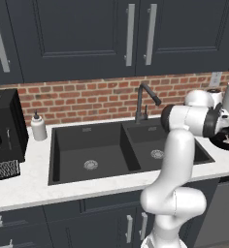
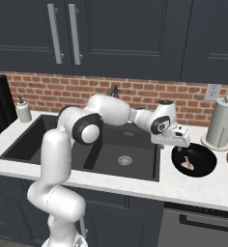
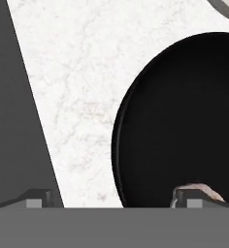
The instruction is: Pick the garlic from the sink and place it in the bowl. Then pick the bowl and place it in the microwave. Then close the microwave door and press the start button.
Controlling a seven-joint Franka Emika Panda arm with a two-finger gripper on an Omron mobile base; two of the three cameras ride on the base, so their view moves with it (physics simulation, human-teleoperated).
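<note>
We judge the main risk to be the next pick: the gripper (image 2: 183, 144) hangs over the left rim of the bowl (image 2: 203, 166) with its fingers spread and nothing between them, so closing on that thin, shallow wall could tip the bowl or roll the garlic (image 2: 186, 164) out. The garlic lies inside the bowl, toward its left side, the bowl on the counter (image 2: 203, 190) just right of the sink (image 2: 43, 126). The right base view shows garlic and bowl whole — the hand view catches just a sliver of the bulb behind one fingertip (image 3: 194, 199), yet makes plain how wide the tips stand.
</note>
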